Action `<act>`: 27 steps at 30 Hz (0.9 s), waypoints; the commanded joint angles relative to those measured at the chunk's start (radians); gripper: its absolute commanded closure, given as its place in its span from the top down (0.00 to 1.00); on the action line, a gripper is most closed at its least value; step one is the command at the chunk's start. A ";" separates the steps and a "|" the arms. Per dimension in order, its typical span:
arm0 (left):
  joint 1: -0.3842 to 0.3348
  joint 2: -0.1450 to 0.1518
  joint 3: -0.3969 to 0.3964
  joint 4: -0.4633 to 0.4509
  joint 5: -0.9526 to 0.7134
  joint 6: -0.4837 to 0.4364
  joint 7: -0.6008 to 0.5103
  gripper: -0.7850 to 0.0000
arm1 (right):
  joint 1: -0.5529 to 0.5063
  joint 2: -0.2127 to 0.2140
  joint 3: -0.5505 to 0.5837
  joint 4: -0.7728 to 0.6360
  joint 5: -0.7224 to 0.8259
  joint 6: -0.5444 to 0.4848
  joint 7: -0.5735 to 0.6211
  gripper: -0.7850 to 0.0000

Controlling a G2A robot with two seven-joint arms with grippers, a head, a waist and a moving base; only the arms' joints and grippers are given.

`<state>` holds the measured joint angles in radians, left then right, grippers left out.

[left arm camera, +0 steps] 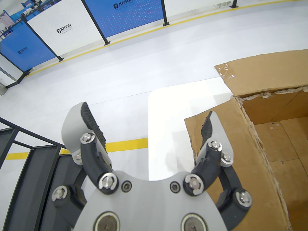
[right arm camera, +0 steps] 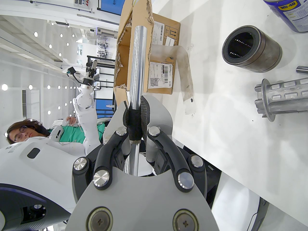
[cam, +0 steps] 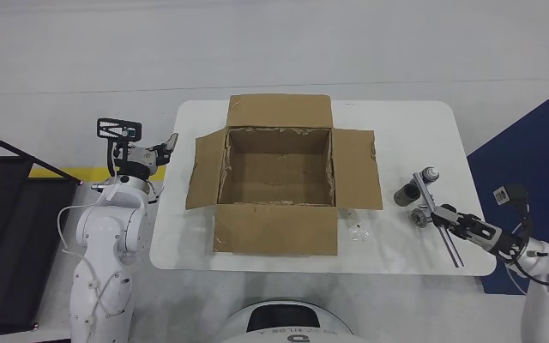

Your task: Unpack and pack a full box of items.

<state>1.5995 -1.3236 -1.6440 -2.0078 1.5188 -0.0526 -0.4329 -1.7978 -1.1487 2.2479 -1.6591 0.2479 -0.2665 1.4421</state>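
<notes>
R end effector [right arm camera: 136, 108] is closed tight on a steel rod [right arm camera: 139, 56]. Both pads [right arm camera: 144, 106] press the polished shaft from opp. sides. Rod runs crosswise thru the grip: one length sticks out past the fingertips, the rest passes back under the palm. In top view it's held over the right part of the table [cam: 403, 129], slanting from the near edge toward the far side. Can't tell if it touches the tabletop.

Close round the rod, 3 loose parts sit on the table:
- A ribbed metal part [right arm camera: 281, 98] lies on its side, nearest the grip.
- A dark bearing sleeve [right arm camera: 251, 49] also lies on its side, w/ its open bore facing the wrist cam.
- A blue spray can [right arm camera: 286, 3] is by the rod's far end.

In top view the ribbed part and the sleeve lie btwn the rod and the box.

Cardboard box [cam: 274, 230] stands mid-table, open, w/ all 4 flaps folded outward. Its right flap is near the sleeve but apart from it. A translucent tape strip [right arm camera: 185, 73] trails from the box's side wall down onto the table.

L end effector [left arm camera: 146, 111] is open, fingers spread wide w/ nothing btwn them. It hangs at the table's left edge, toward the far-left corner and near the box's left flap. Top view shows a gap btwn it and the flap.
</notes>
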 commanded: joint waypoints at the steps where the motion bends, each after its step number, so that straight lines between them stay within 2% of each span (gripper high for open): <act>1: 0.000 0.000 0.000 0.000 0.000 0.000 0.000 1.00 | 0.000 0.000 0.000 0.000 0.000 0.000 0.000 0.00; 12: 0.000 0.000 0.000 0.000 0.000 0.000 0.000 1.00 | 0.000 0.000 0.000 0.000 0.000 0.000 0.000 0.00; 14: 0.000 0.000 0.000 0.000 0.000 0.000 0.000 1.00 | 0.006 0.000 -0.025 -0.016 -0.008 0.024 -0.042 0.00; 18: 0.000 0.000 0.000 0.000 0.000 0.000 0.000 1.00 | 0.034 0.002 -0.092 -0.064 0.015 0.130 -0.089 0.00; 27: 0.000 0.000 0.000 0.000 0.000 0.000 0.000 1.00 | 0.156 0.000 -0.364 -0.166 -0.088 0.368 -0.296 0.00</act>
<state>1.5995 -1.3236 -1.6440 -2.0078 1.5188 -0.0526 -0.4329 -1.6490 -1.1484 1.9111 -1.8126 0.1707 0.0805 1.1712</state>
